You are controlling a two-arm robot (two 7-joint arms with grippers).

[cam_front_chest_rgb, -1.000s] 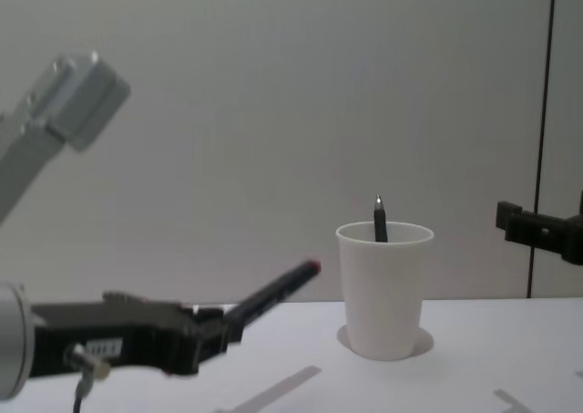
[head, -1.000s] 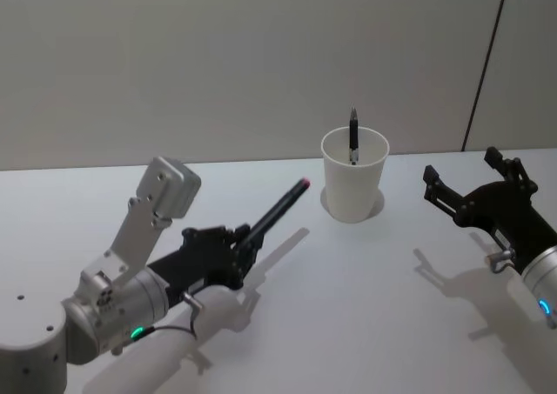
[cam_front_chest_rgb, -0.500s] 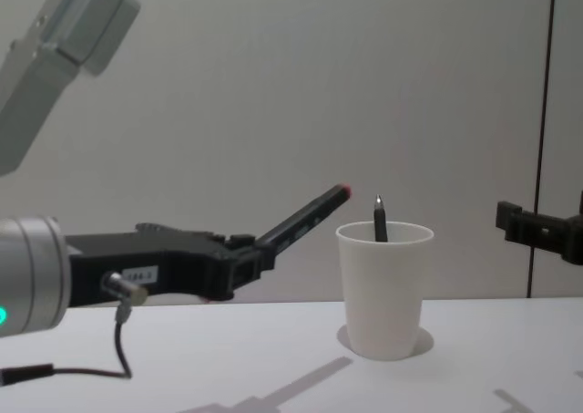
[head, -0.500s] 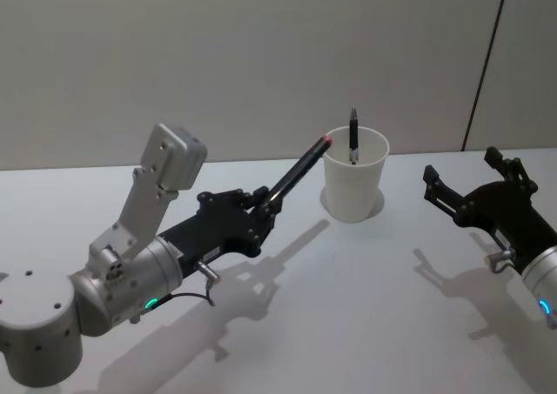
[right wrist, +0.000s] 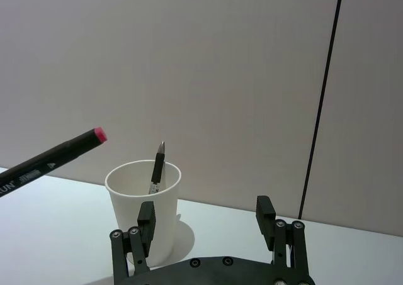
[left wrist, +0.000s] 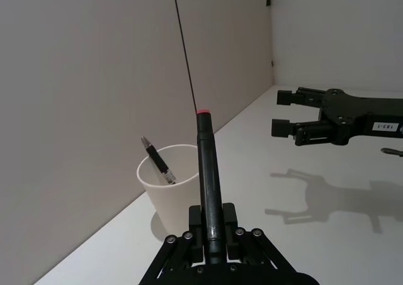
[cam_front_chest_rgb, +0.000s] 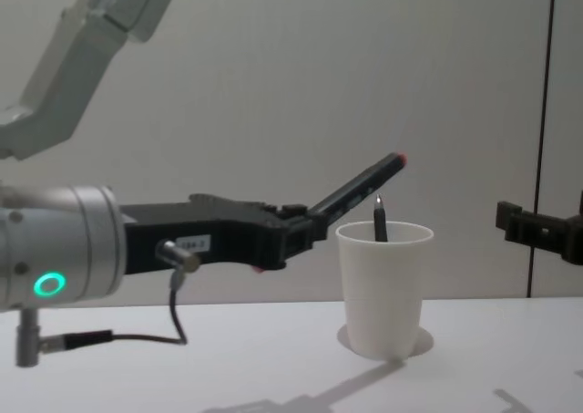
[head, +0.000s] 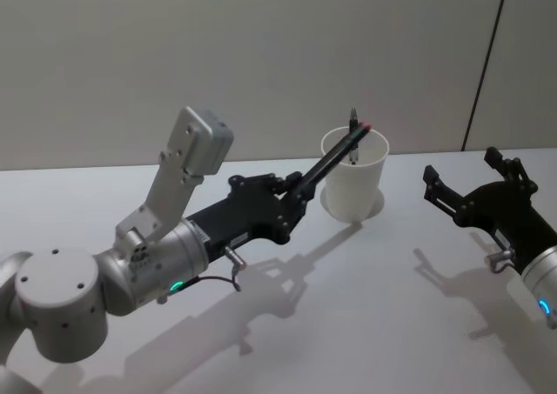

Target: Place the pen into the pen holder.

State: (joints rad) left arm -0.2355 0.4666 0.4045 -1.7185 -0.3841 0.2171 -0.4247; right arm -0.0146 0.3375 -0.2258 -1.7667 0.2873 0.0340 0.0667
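Note:
A black pen with a red end sits tilted in my left gripper, which is shut on its lower part. The red tip is raised over the rim of the pen holder, a white paper cup standing at the back of the table. In the chest view the pen slopes up from the left gripper to a point above the pen holder. The left wrist view shows the pen held between the fingers, with the pen holder beyond. My right gripper hovers open and empty to the cup's right.
Another dark pen stands inside the cup, its tip above the rim. The white table runs up to a plain wall. A dark vertical seam marks the wall at the right.
My left arm has lifted and carried the pen forward and to the right. Its red tip went from left of the cup to over the rim. The right arm has not moved.

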